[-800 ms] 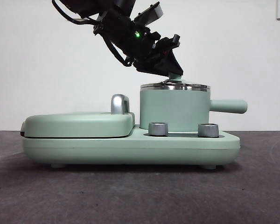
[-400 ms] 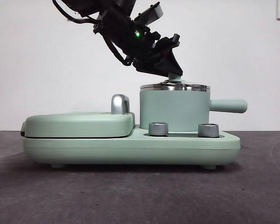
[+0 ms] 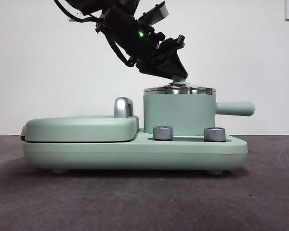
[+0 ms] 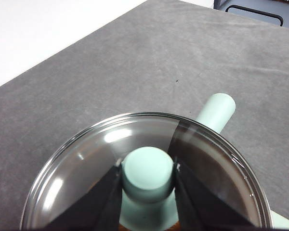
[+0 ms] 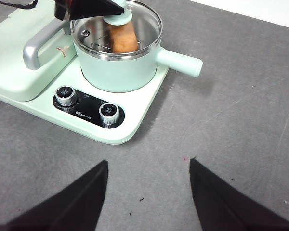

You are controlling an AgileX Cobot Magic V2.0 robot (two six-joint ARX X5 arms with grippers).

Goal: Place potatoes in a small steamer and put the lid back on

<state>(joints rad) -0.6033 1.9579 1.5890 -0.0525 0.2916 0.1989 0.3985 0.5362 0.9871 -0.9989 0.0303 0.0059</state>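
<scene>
The left gripper (image 4: 147,168) clamps the knob of the lid (image 4: 86,163), seated on the small steamer (image 3: 179,113). The potato (image 5: 122,38) lies inside. At the steamer's five o'clock, the right gripper (image 5: 148,178) hangs with jaws spread.

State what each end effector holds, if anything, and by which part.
The left end effector grips the lid by its mint-green knob, atop the small steamer. The right end effector is open, holding nothing.

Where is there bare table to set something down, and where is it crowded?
Bare grey table lies beyond the steamer handle and in front of the cooker base, toward the open right gripper. It is crowded over the steamer, where the left gripper clamps the lid knob above the potato.
</scene>
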